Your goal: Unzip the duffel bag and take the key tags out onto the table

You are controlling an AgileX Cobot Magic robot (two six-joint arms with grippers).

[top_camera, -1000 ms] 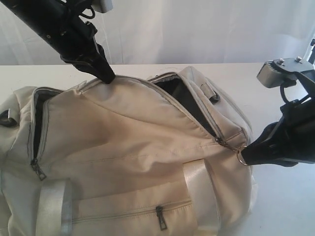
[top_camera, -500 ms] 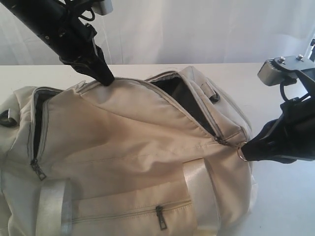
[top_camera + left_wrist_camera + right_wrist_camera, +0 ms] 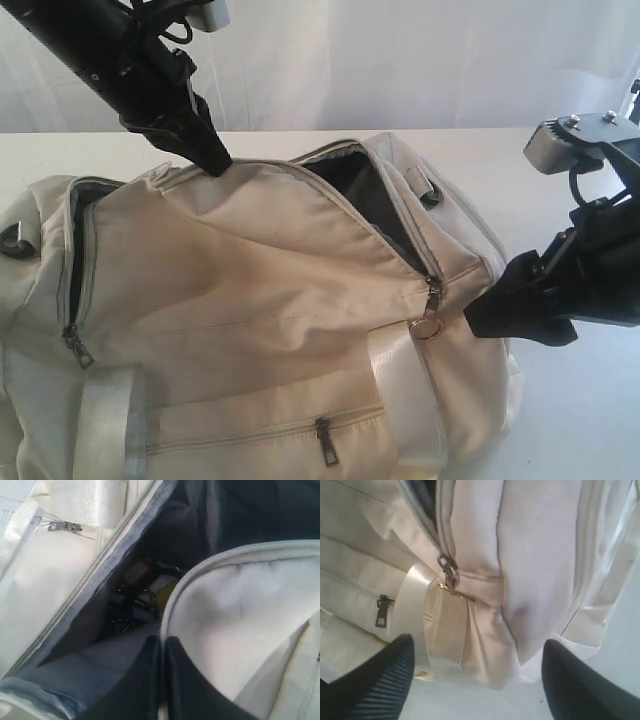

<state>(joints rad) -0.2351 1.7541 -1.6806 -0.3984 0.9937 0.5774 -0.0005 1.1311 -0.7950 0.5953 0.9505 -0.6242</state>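
The cream duffel bag (image 3: 250, 300) fills the near part of the table (image 3: 580, 420), its main zipper run open down to the right end, showing dark lining. My left gripper (image 3: 215, 158) is shut on the bag's zipper edge (image 3: 167, 615) at the far left of the opening. Deep inside, the key tags (image 3: 142, 600) lie dimly visible as a small jumble with metal rings. My right gripper (image 3: 480, 320) is open and stands just right of the bag's end. The zipper pull with its metal ring (image 3: 428, 322) hangs free on the bag, also seen from the right wrist (image 3: 449, 580).
A zipped side pocket with a dark pull (image 3: 325, 440) faces the front. A second open zipper (image 3: 72, 290) runs down the bag's left end. Pale webbing straps (image 3: 105, 430) cross the front. A white curtain backs the table.
My right gripper has let go of the zipper pull ring and opened, drawing slightly back. The ring has dropped against the bag. The left gripper keeps its hold.
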